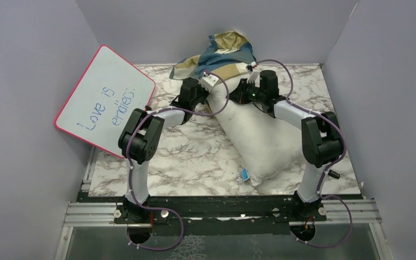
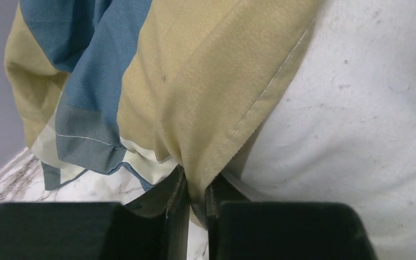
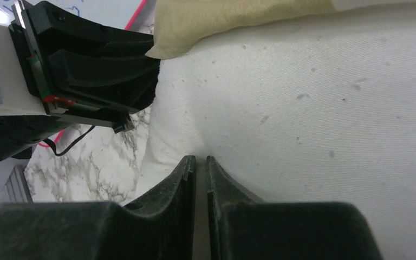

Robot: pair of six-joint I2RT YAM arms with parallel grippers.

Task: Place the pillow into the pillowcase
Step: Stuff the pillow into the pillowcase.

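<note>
Pillow (image 1: 257, 138) lies diagonally on the table (image 1: 179, 160). Its far end is up at the middle and its near end is down by the right arm's base. The blue tag (image 1: 245, 174) is on the near corner, and that corner sits just inside the table's near edge.

Pillowcase (image 1: 222, 54) is bunched at the pillow's far end, heaped up against the back wall (image 1: 216, 21). Its tan hem laps over the pillow's far end. Can't tell how much of the pillow is inside.

Left jaws: nearly closed, pinching the tan hem on the pillow's left side. In the left wrist view the stitched edge runs diagonally up from the jaw tips, with white pillow to its right. The blue and cream folds hang to its left, down to the table.

Right jaws: narrow gap, on top of the pillow just right of the left jaws. Tips are pressed into the white fabric, which creases at the tips. It looks like a fold is pinched.

Room:
- Left of the pillow: a wide strip of marble surface, then the whiteboard (image 1: 105, 100) leaning on the left wall.
- Right of the pillow: a narrower strip, with the right arm's elbow over it, then the right wall (image 1: 390, 108).
- Beyond the pillow: only the pillowcase heap, then the back wall.
</note>
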